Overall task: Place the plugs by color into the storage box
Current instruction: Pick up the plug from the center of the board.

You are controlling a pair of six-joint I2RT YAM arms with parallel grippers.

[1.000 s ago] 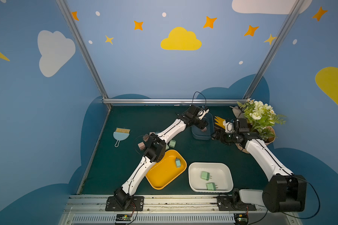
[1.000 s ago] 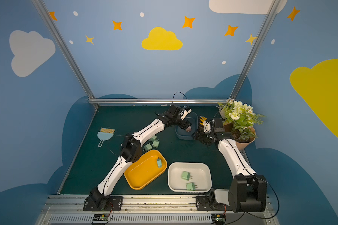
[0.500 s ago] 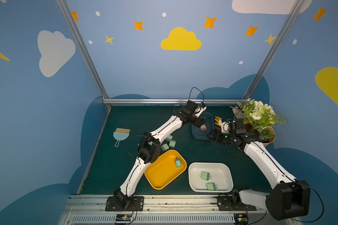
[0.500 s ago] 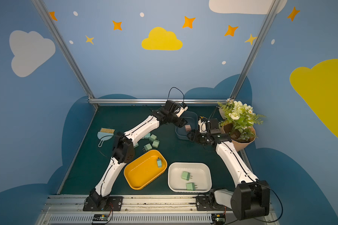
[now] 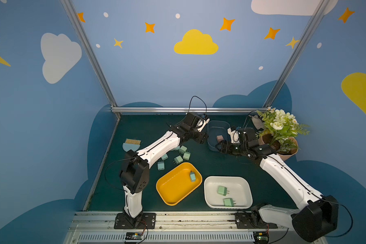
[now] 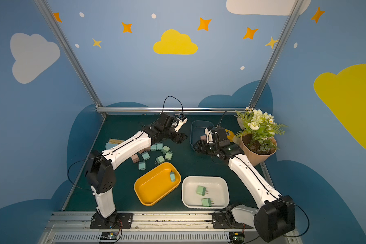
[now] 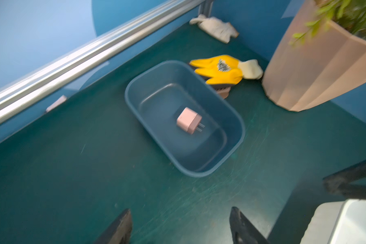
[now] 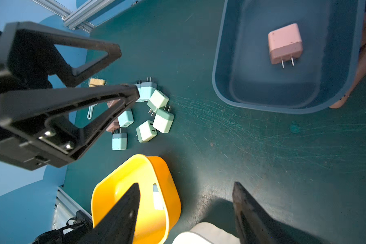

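Note:
Several loose plugs, mint green, light blue and pink, lie in a pile on the green mat beside my left forearm. One pink plug lies in the dark blue bin at the back. A light blue plug rests in the yellow tray, and two green plugs lie in the white tray. My left gripper is open and empty, just left of the blue bin. My right gripper hangs open and empty at that bin's near edge.
A light blue dustpan with bristles lies at the mat's left edge. A potted plant stands at the back right, with a yellow glove and a white cloth between it and the back rail.
My left gripper has pulled back leftward from over the blue bin, leaving the pink plug inside it. My right gripper has shifted left toward the bin's near edge.

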